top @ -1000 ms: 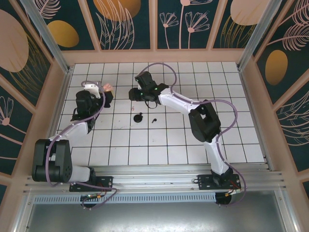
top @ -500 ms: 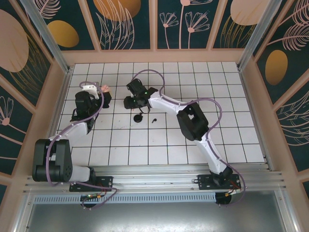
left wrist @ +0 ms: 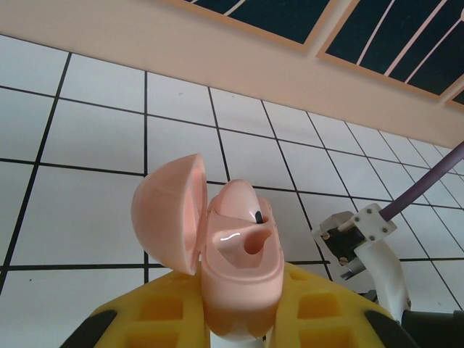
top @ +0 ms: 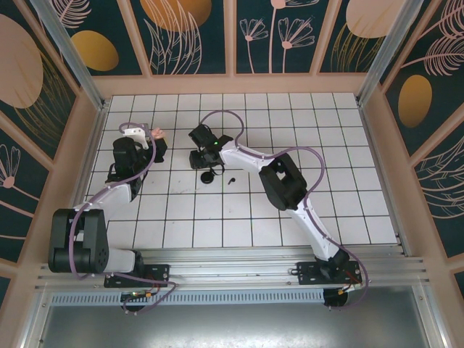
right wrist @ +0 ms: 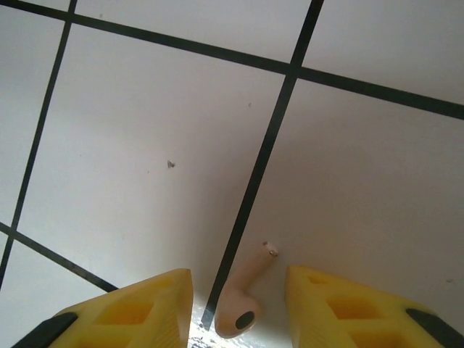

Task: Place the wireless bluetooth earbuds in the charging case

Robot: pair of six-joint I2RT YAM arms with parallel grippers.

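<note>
- Pink earbud (right wrist: 245, 290) flat on the white-tiled bench (right wrist: 130, 145), just beside a black line;
- bracketed by the right jaws, parted, clear of it on both sides;
- charging case (left wrist: 239, 268), lid open, clamped tight in the left jaws.

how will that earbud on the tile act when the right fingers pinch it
The earbud looks like hard, glossy plastic, so probably stiff and slippery; it may squirt out of a pinch. Its rounded head and thin stem suggest it could pivot or roll on the smooth tile if one of the right fingers touches first. Likely very light.
</note>
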